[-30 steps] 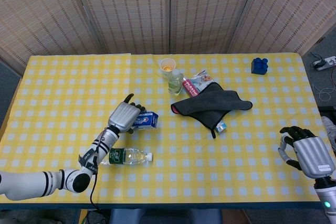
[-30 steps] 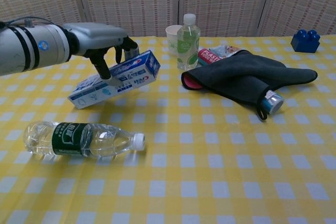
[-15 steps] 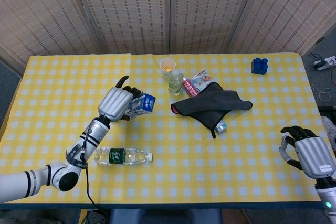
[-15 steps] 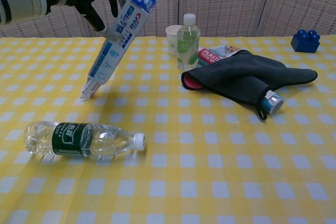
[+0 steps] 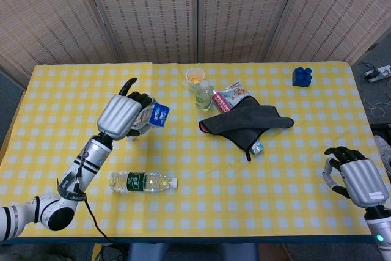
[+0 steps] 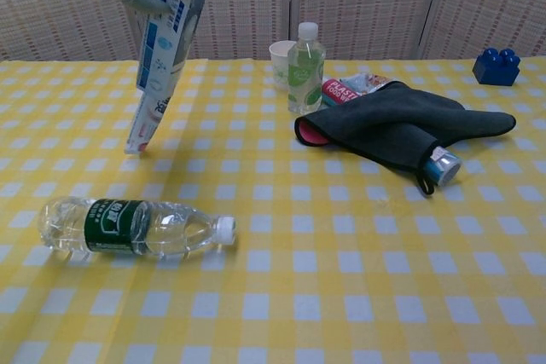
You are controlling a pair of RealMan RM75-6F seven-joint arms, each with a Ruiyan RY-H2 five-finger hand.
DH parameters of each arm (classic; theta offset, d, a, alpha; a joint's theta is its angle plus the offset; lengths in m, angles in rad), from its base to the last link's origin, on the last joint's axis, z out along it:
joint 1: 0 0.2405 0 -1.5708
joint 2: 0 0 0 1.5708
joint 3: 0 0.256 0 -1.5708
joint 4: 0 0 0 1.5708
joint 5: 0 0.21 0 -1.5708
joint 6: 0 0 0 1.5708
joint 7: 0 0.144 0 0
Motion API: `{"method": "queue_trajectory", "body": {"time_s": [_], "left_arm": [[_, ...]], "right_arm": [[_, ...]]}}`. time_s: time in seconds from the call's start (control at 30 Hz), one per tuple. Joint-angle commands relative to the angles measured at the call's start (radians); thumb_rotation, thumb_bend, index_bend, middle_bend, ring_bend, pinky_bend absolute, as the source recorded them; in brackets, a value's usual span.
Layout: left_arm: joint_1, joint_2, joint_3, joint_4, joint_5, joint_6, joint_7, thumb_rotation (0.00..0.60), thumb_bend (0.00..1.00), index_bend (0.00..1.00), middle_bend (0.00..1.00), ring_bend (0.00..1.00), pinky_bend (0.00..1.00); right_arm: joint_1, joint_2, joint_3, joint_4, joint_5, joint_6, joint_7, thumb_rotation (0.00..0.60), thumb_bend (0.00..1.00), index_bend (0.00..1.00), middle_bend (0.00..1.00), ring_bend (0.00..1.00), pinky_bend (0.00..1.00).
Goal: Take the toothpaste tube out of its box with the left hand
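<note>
1. Your left hand [image 5: 120, 117] grips the box [image 6: 167, 43] near its top end, fingers wrapped round it. The box hangs steeply tilted below the hand, its lower end well above the tabletop [image 6: 341, 236].
2. The tube sticks out of the box's lower end. Judged from that, it is partly out, and the extraction is not yet done.
3. Your right hand [image 5: 353, 176] hovers far off to the other side, fingers curled in, holding nothing.
4. Risk: one hand carries both the box and the job. The tilt may drop the tube out unguided. It could roll.
5. Risk: the bottle [image 6: 135, 228] lies on its side below the hand and nearer you. A falling tube or a lowered box could knock it rolling.
6. Risk: the grip sits high on a long, light carton. A swing could twist it in the fingers, or a hard squeeze could crush the card and jam the tube.
7. The cloth [image 6: 401, 130], the upright bottle [image 6: 305, 57] and the cup [image 6: 281, 61] lie further off toward your right; a wide sweep might reach them.
</note>
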Motion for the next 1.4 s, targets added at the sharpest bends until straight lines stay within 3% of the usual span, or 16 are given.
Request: {"method": "queue_trajectory", "body": {"time_s": [0.03,0.47,0.7,1.2,1.4], "left_arm": [[0.009,0.025,0.003,-0.032,0.014,0.017,0.026,0.600,0.27,0.48,0.37,0.34,0.02],[0.048,0.114,0.038,-0.121,0.029,0.043,0.108,0.600,0.27,0.48,0.37,0.34,0.02],[0.061,0.131,0.077,-0.105,0.025,0.040,0.183,0.600,0.27,0.49,0.37,0.34,0.02],[0.069,0.093,0.201,-0.041,-0.117,0.045,0.481,0.600,0.27,0.49,0.37,0.35,0.02],[0.055,0.069,0.243,-0.083,-0.258,0.069,0.634,0.600,0.27,0.50,0.37,0.35,0.02]], "right_arm": [[0.002,-0.001,0.000,-0.002,0.000,-0.004,-0.002,0.600,0.62,0.36,0.35,0.27,0.37],[0.011,-0.004,0.002,-0.007,0.001,-0.017,-0.012,0.600,0.62,0.36,0.35,0.27,0.37],[0.013,-0.006,0.002,-0.009,0.001,-0.018,-0.015,0.600,0.62,0.36,0.35,0.27,0.37],[0.018,-0.011,-0.001,-0.008,-0.003,-0.025,-0.016,0.600,0.62,0.36,0.35,0.27,0.37],[0.020,-0.012,-0.002,-0.012,-0.004,-0.027,-0.021,0.600,0.62,0.36,0.35,0.27,0.37]]}}
